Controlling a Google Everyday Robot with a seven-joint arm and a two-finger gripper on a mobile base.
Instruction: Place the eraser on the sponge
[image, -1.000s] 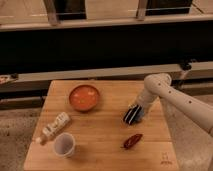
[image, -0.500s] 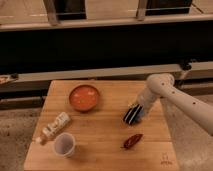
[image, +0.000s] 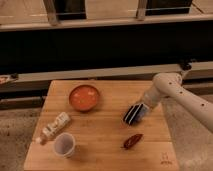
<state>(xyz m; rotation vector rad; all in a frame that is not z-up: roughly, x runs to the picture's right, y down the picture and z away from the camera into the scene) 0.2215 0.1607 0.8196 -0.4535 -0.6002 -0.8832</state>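
Note:
The eraser (image: 131, 114), a black block with thin white stripes, lies tilted at the right side of the wooden table (image: 107, 152). A bit of the light-blue sponge (image: 144, 114) shows at its right edge, touching it and mostly covered by it and the arm. My gripper (image: 143, 106) hangs right over the sponge and the eraser's right end, at the tip of the white arm that reaches in from the right.
An orange bowl (image: 84, 97) sits at the table's back left. A small white bottle (image: 55, 127) lies at the left, with a white cup (image: 64, 144) in front of it. A dark red chili-shaped thing (image: 132, 141) lies just in front of the eraser. A dark counter runs behind the table.
The arm's upper part has shifted slightly to the right. The eraser and the sponge stay where they were.

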